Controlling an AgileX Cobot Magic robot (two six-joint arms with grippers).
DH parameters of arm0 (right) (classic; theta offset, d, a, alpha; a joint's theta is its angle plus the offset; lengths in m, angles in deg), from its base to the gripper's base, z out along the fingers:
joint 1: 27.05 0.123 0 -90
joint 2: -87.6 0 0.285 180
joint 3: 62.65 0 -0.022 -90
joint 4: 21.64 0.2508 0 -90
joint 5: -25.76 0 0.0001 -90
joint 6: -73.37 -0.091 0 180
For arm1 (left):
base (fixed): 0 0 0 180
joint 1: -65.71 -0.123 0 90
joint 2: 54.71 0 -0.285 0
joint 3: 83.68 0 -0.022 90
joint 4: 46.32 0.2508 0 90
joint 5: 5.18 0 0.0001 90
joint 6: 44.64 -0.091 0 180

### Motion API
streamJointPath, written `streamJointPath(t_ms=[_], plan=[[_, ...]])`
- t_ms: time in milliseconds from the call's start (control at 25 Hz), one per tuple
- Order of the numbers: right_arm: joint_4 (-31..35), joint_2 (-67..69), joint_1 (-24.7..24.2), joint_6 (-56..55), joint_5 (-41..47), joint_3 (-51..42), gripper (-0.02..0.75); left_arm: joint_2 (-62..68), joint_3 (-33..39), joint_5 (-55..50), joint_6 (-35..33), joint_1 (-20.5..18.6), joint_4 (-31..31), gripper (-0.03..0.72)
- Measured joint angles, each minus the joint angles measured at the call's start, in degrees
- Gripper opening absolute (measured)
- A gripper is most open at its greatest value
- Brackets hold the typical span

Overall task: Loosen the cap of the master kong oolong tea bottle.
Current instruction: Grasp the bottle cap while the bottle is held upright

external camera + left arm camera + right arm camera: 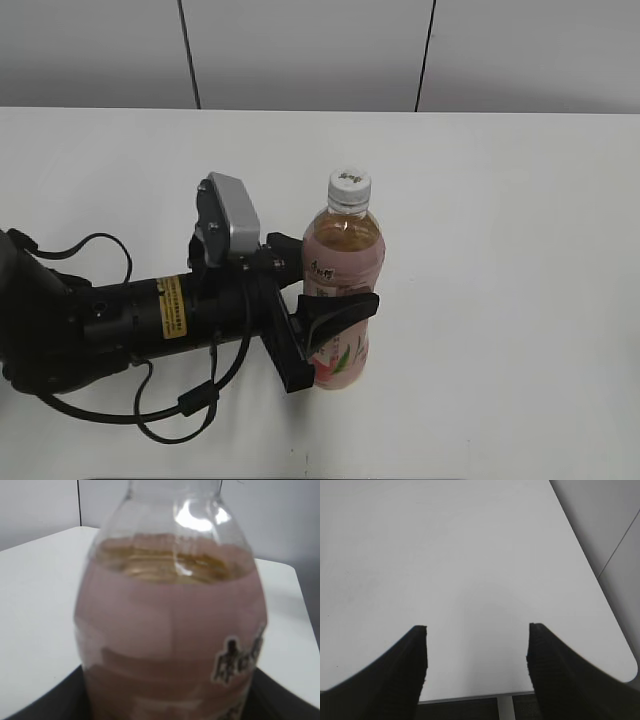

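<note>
Even, bright indoor light on my feeds; only the left wrist feed is soft.

On my exterior feed the white bench (520, 250) is evenly lit and sharp, with only a faint shadow under the left end effector (325, 290) and no hard glare. On my left wrist feed the master kong oolong tea bottle (170, 630) fills the frame right against the lens and is out of focus, its label characters smeared, with a bright white highlight on the clear shoulder above the tea line. On my right wrist feed the right end effector (477, 665) shows as two near-black fingers (395, 675) with little surface detail, the bench ahead of them a smooth pale grey, slightly darker toward the left.
</note>
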State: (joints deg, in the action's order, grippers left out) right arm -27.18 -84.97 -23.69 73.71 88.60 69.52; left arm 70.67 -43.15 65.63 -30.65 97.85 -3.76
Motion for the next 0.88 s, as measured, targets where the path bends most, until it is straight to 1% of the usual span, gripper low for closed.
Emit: streamJointPath(t_ms=[480,600,720,880], plan=[[0.1,0.0,0.0,0.1,0.0,0.0,0.477,0.0,0.2,0.2,-0.1,0.0,0.0,0.394],[2.5,0.0,0.0,1.9,0.0,0.1,0.477,0.0,0.2,0.2,-0.2,0.0,0.1,0.394],[6.3,5.8,0.0,4.3,0.0,0.8,0.477,0.0,0.2,0.2,-0.3,0.0,0.2,0.394],[11.4,23.9,0.0,7.1,0.0,5.0,0.477,0.0,0.3,0.2,-0.5,0.0,0.4,0.394]])
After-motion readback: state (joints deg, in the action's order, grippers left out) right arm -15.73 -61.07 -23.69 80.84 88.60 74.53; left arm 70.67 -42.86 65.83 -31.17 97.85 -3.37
